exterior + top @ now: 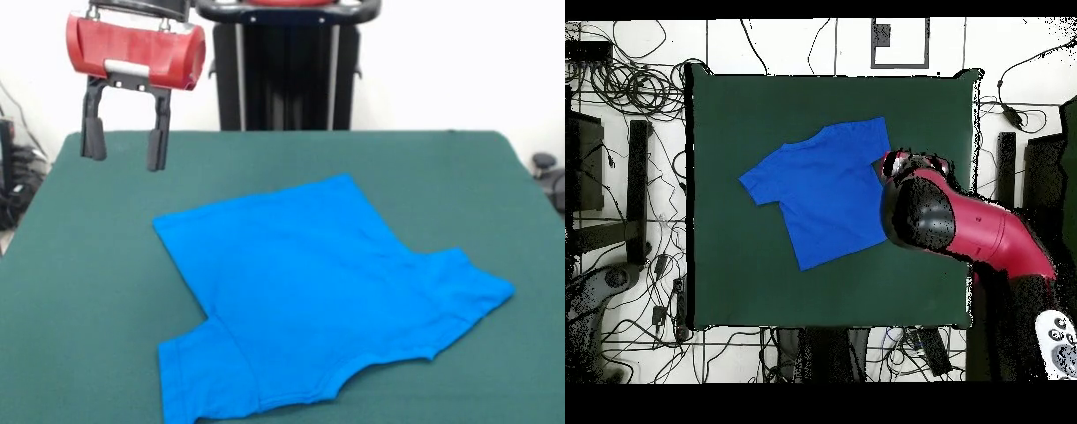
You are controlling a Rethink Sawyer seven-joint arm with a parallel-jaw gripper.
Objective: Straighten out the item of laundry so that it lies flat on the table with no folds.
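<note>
The item of laundry (318,291), a bright blue short-sleeved T-shirt, lies spread out at an angle on the green table (88,265). One sleeve points to the near left and the other to the right, with only faint creases showing. My gripper (124,159) hangs open and empty, raised above the table's far left, clear of the shirt's hem corner. In the overhead view the shirt (820,190) sits a little above the middle of the table (735,110). There the red and black arm (965,225) covers the shirt's right edge and hides the gripper.
Green cloth (825,290) shows on every side of the shirt. Tangled cables (635,85) and dark stands (637,190) lie on the floor round the table.
</note>
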